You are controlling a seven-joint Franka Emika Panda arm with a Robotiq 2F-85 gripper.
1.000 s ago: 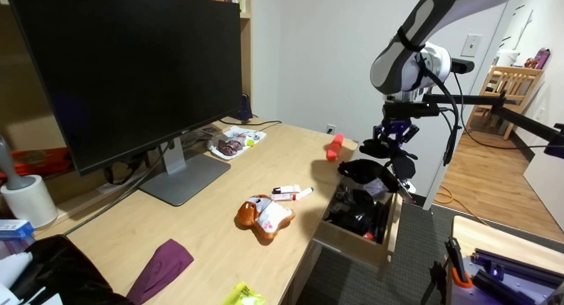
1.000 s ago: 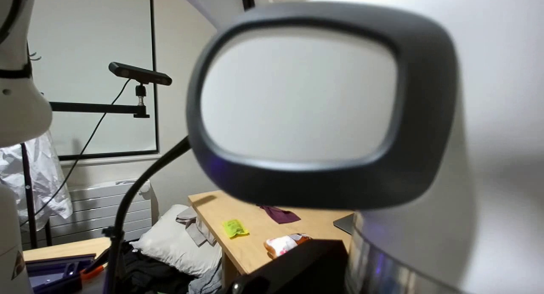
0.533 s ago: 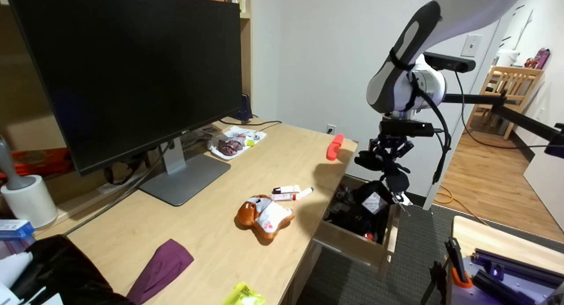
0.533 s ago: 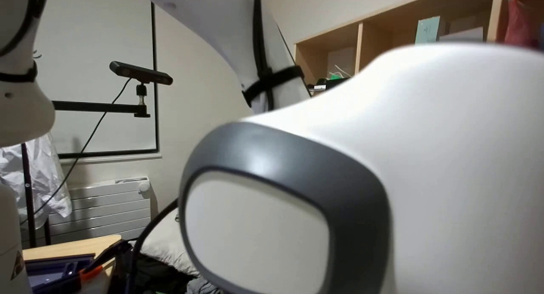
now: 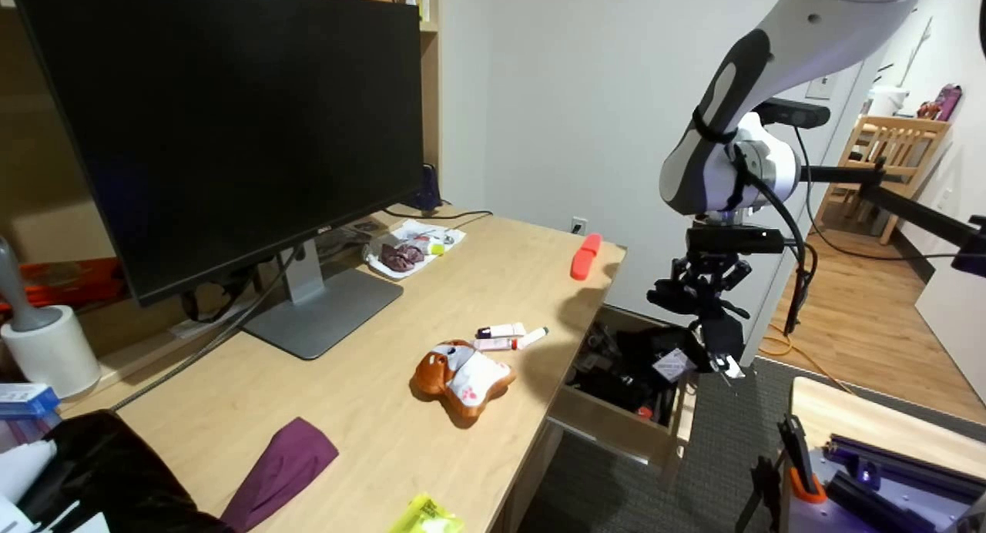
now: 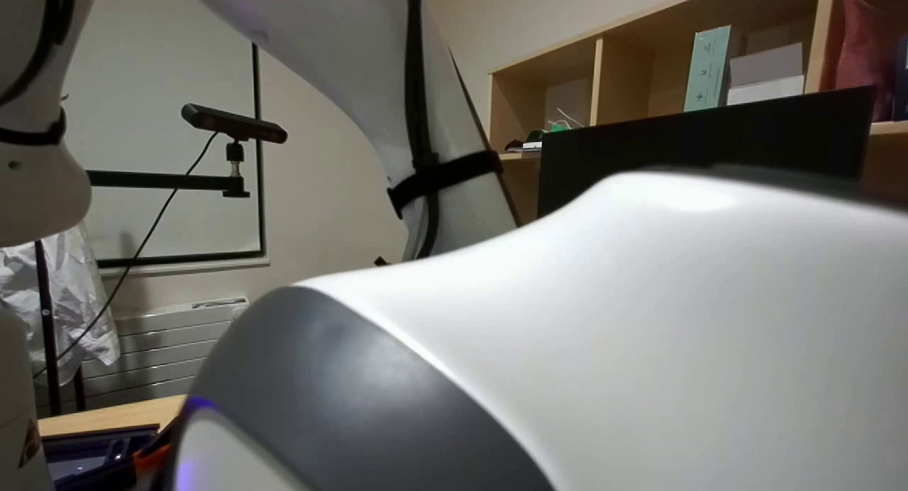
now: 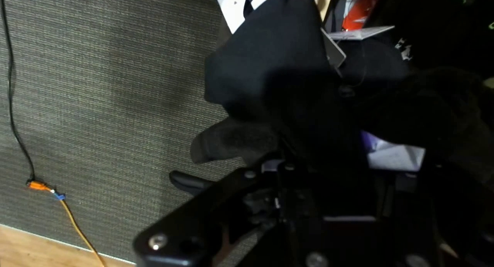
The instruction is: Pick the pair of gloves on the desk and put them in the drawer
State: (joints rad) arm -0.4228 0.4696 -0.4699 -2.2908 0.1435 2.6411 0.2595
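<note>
Releasing could drop the gloves (image 5: 721,335), clamped in the fingers (image 5: 737,276), onto the floor (image 5: 724,440): part hangs outside the drawer (image 5: 608,427) toward nine o'clock

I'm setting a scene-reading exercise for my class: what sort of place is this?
Probably an office or home study: a monitor stands on a desk, with an open drawer at its side and shelves behind the monitor.

Wrist view down toward carpet (image 7: 127,93)
</note>
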